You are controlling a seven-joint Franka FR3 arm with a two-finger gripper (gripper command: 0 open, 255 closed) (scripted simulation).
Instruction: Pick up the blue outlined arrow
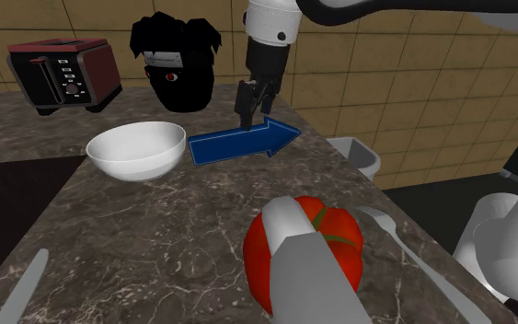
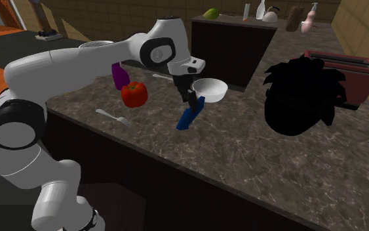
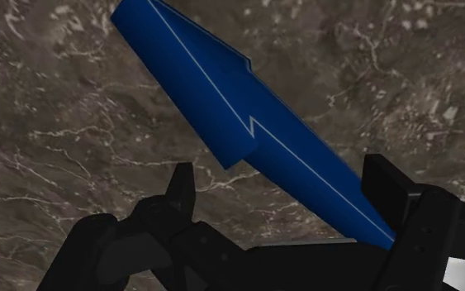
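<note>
Beside the bowl (image 1: 137, 161) on the counter (image 1: 155, 225), stands low at the arrow (image 1: 236, 147) with the gripper (image 1: 250, 121), seems done with the approach, cannot tell a spread gripper from a pinching one, and probably needs to secure the hold and lift the arrow.

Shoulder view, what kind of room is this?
Probably a kitchen: a red-sided toaster stands on a marbled counter, with a white bowl and a fork nearby, against a tiled wall.
</note>
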